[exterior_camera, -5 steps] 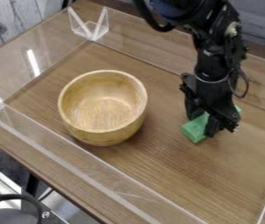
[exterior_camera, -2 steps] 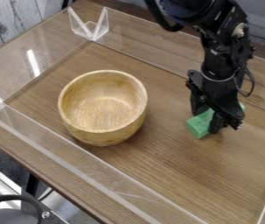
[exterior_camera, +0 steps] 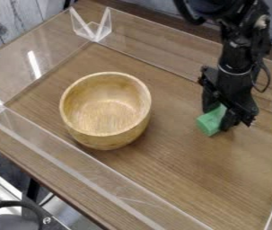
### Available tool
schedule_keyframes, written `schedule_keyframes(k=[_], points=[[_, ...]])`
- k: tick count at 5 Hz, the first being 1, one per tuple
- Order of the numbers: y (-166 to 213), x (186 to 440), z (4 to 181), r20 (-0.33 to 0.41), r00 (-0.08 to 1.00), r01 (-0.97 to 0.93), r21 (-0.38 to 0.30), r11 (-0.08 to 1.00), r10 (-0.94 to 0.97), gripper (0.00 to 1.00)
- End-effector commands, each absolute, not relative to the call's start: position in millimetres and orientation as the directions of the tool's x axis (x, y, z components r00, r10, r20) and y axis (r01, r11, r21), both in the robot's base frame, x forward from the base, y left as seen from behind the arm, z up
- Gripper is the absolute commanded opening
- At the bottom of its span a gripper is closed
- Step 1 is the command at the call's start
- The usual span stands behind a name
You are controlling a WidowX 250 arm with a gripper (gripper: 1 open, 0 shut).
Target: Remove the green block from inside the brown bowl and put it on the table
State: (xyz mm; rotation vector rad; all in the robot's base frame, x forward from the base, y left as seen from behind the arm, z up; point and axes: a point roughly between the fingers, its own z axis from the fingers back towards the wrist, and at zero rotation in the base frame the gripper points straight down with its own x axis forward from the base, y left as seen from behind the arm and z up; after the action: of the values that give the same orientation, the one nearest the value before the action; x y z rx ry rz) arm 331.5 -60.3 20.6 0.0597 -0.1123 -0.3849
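Observation:
The green block (exterior_camera: 211,123) is held roughly flat just right of the brown bowl (exterior_camera: 106,110), at or just above the table (exterior_camera: 162,184). My gripper (exterior_camera: 225,118) comes down from above on the black arm and is shut on the block's middle, hiding most of its length. The bowl's inside shows nothing in it. About a hand's width of tabletop separates the bowl's rim from the block.
Low clear acrylic walls (exterior_camera: 30,135) run along the table's edges. A small clear acrylic stand (exterior_camera: 92,25) sits at the back left corner. Bare wood-grain surface lies in front of the bowl and to the right of the gripper.
The gripper and the green block in it have shifted together to the right and slightly back, farther from the bowl. The bowl has stayed in place.

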Motion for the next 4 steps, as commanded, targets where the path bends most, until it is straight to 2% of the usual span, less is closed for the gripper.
schedule_keyframes(k=[1, 4], points=[[-57.4, 331.2, 15.7, 0.088, 0.916, 0.387, 0.068, 0.92, -0.392, 0.0], [-53.5, 332.5, 14.1, 0.052, 0.898, 0.435, 0.044, 0.899, -0.437, 0.0]])
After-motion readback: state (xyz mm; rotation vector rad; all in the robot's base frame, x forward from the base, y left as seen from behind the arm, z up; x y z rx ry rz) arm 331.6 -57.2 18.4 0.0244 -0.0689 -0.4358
